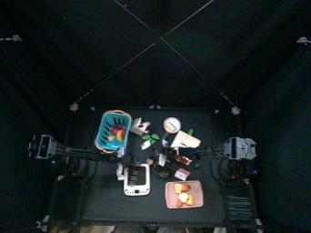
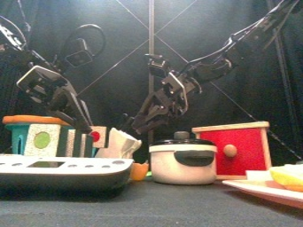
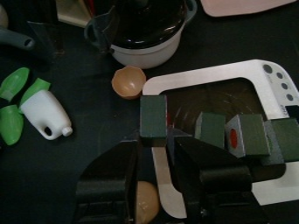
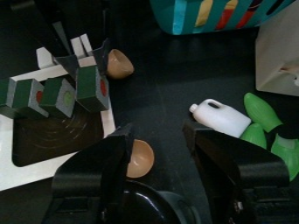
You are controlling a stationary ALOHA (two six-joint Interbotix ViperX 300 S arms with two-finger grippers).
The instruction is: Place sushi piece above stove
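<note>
Black left claw [image 3: 160,144] stands open just short of the nearest sushi piece [image 3: 152,118]. The stove's pale rim and a brown shell-like piece show below its gap. The right claw [image 4: 158,140] is open too and holds nothing, with a brown rounded thing [image 4: 140,157] below its gap.

The sushi stands upright in a row on the stove [image 3: 222,74], at its edge. Each piece looks like a small, stiff toy block, light and probably smooth-sided, so it may tip or slide. A pinch across the flat dark-green faces, low down, seems safest.

Counted: one stove, three sushi pieces for sure and perhaps a fourth. Beyond them on the surface [image 4: 176,79] are two brown shell-like pieces [image 3: 128,81], one pot [image 3: 146,35] and one white bottle [image 3: 47,114].
</note>
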